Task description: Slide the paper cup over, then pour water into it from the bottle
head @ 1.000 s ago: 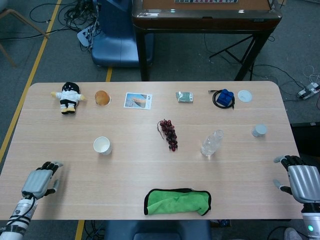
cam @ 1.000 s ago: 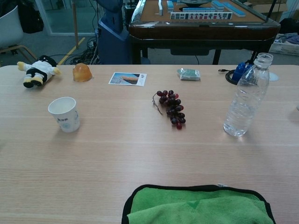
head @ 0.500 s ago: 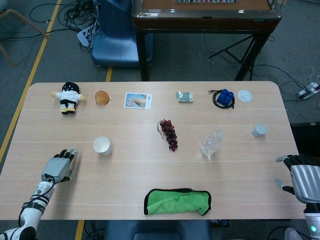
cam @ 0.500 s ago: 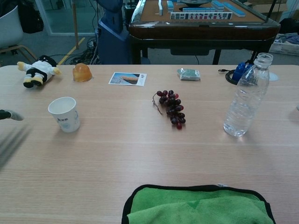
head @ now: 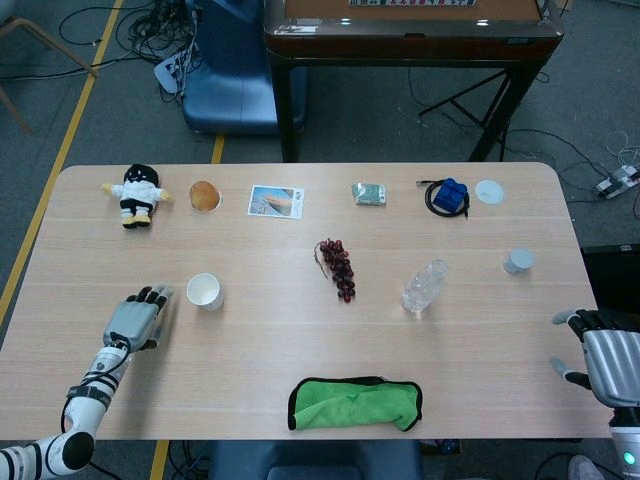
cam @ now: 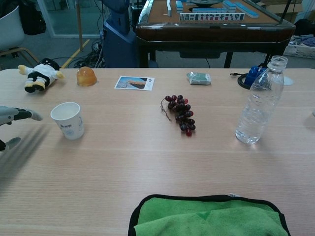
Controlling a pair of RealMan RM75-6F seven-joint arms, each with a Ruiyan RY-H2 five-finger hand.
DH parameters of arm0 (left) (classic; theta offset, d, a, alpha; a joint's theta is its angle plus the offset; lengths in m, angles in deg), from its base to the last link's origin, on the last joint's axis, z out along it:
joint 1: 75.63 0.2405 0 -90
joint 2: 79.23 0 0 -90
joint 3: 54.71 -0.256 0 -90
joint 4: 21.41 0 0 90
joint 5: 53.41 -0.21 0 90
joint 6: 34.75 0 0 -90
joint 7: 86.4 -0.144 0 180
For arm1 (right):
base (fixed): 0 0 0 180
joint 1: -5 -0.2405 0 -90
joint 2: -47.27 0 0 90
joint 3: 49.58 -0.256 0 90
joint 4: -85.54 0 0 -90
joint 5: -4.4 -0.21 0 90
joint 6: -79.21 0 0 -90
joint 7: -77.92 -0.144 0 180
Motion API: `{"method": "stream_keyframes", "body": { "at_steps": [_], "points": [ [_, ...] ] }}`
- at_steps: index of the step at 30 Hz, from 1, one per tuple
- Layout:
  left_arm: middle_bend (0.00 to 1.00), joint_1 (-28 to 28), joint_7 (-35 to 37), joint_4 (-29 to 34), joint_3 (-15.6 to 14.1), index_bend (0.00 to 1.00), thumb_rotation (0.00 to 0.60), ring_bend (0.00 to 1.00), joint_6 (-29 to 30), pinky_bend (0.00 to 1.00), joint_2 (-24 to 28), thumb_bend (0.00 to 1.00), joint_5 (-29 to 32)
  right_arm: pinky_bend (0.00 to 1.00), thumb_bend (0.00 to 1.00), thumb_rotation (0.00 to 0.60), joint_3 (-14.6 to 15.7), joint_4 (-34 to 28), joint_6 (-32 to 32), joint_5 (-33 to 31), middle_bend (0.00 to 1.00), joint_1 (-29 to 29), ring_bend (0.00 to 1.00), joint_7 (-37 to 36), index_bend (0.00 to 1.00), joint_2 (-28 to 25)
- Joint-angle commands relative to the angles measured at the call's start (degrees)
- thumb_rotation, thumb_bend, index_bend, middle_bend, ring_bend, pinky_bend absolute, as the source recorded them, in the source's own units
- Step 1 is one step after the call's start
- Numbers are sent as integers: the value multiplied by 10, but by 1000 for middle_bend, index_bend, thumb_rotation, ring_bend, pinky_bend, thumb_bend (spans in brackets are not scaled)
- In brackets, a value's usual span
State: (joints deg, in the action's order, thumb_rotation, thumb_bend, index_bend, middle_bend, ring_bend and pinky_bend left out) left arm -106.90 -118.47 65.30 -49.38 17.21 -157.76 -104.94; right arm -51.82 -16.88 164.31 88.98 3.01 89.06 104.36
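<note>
A white paper cup (head: 204,291) (cam: 68,120) stands upright on the left half of the wooden table (head: 300,330). My left hand (head: 135,319) (cam: 11,119) hovers just left of the cup, fingers spread, holding nothing and not touching it. A clear plastic bottle (head: 424,287) (cam: 259,101), uncapped, stands right of centre. At the table's right front corner my right hand (head: 604,357) is open and empty, far from the bottle.
A bunch of dark grapes (head: 337,267) lies between cup and bottle. A green cloth (head: 356,402) sits at the front edge. Along the far side are a plush doll (head: 136,193), an orange blob (head: 204,195), a card (head: 275,201), a blue object (head: 449,195) and a small cap (head: 518,261).
My left hand has travelled from the front left corner forward and right, ending beside the paper cup. The right hand, cup and bottle have stayed put.
</note>
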Motion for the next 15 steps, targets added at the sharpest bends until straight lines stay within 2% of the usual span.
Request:
{"method": "stream_keyframes", "body": {
  "at_steps": [1, 15],
  "points": [
    [0, -10, -6, -6, 0, 0, 600, 0, -3, 158, -8, 514, 7, 461, 108, 600, 0, -1, 1, 1, 382, 1, 331, -1, 407, -1],
    [0, -41, -10, -11, -5, 0, 600, 0, 0, 158, -36, 514, 14, 461, 108, 600, 0, -4, 5, 6, 383, 3, 331, -7, 407, -5]
  ]
}}
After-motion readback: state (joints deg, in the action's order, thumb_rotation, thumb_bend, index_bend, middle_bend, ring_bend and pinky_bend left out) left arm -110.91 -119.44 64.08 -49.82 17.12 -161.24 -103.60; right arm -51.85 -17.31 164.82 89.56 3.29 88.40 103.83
